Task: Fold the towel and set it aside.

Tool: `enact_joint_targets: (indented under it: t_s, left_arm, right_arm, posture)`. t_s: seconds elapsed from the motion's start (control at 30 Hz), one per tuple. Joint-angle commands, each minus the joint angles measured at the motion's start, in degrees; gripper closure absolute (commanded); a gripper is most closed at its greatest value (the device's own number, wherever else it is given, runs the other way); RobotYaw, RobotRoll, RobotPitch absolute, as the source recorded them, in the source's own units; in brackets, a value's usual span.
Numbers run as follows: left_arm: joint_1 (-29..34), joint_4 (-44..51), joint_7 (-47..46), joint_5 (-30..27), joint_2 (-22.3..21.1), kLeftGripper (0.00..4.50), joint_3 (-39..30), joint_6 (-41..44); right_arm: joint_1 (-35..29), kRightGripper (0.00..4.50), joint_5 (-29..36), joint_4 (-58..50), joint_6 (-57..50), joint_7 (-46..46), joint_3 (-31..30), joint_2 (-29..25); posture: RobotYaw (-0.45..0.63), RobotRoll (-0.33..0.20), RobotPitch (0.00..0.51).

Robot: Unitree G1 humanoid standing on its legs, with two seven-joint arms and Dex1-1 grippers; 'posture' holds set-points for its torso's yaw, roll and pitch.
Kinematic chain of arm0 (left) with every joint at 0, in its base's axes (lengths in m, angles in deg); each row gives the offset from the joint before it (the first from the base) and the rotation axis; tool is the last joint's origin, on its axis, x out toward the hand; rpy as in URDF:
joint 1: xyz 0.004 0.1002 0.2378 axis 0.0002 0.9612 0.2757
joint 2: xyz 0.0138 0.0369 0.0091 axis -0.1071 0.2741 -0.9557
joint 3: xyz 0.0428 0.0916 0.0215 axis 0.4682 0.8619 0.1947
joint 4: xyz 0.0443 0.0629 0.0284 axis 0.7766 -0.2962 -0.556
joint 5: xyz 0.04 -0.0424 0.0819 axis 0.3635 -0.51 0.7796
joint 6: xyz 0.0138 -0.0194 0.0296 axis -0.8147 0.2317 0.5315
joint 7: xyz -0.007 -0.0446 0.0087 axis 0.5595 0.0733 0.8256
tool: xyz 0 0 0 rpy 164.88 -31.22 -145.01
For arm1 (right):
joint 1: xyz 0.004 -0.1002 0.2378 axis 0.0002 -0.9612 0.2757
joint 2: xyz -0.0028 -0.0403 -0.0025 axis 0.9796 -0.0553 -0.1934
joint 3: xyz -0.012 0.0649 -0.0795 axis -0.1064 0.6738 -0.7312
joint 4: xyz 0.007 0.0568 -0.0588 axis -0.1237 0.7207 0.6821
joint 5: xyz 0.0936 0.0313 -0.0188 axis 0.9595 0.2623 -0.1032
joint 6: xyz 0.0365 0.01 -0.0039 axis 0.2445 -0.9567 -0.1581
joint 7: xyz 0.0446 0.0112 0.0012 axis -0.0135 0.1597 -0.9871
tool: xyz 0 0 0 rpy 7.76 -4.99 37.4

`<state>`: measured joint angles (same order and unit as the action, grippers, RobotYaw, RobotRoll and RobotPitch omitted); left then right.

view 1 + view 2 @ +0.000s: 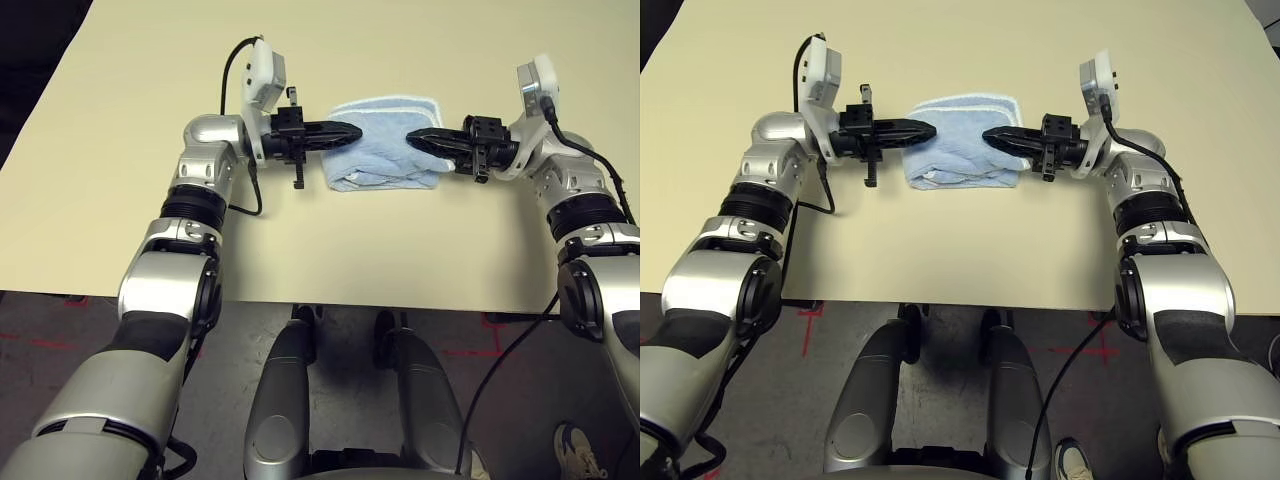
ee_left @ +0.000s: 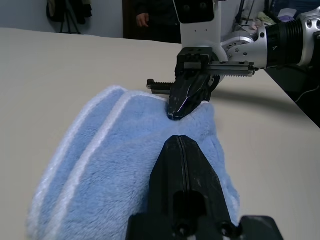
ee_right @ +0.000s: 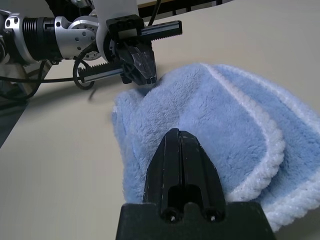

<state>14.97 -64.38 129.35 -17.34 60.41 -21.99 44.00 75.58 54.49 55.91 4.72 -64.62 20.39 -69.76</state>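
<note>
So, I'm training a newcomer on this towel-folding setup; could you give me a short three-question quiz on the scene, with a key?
1. True or false: the towel is still spread out as a single flat layer.
2. Fill in the blank: the left gripper and the right gripper both have their fingers ____.
3. Multiple choice: what colour is the towel's border?
a) whitish
b) black
c) red

Key: 1. false; 2. shut; 3. a
</note>
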Motion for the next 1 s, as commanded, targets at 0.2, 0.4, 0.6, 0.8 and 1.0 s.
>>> enact_joint_targets:
  t_s: [0.2,0.4,0.6,0.8,1.0]
  left_arm:
    - [0.23,-3.87,1.26,3.71,1.16,4.49,2.47,-4.54]
    - [0.75,-7.37,-1.05,6.67,-0.36,4.49,2.95,-5.20]
    - [2.23,-9.59,-1.99,9.11,-2.91,4.49,3.27,-5.01]
    - [2.54,-10.55,-1.80,10.16,-4.91,4.49,3.13,-5.74]
    - [1.24,-10.88,-3.08,8.86,-6.25,4.49,0.98,-4.37]
  right_arm:
    - [-1.88,4.50,-2.92,0.60,1.66,-0.04,1.49,0.00]
    - [-2.23,4.50,-7.44,1.68,2.38,2.56,-0.26,0.06]
    - [-2.28,4.50,-12.37,3.43,3.73,4.75,-2.02,-1.50]
    - [-1.96,4.50,-13.73,4.44,4.47,4.12,-1.47,-2.89]
    - [0.31,4.50,-8.31,3.34,0.65,-1.06,3.43,-5.20]
  posture:
    - [0.09,0.000,0.345]
    - [0.09,0.000,0.343]
    - [0.09,0.000,0.337]
    - [0.09,0.000,0.332]
    - [0.09,0.000,0.327]
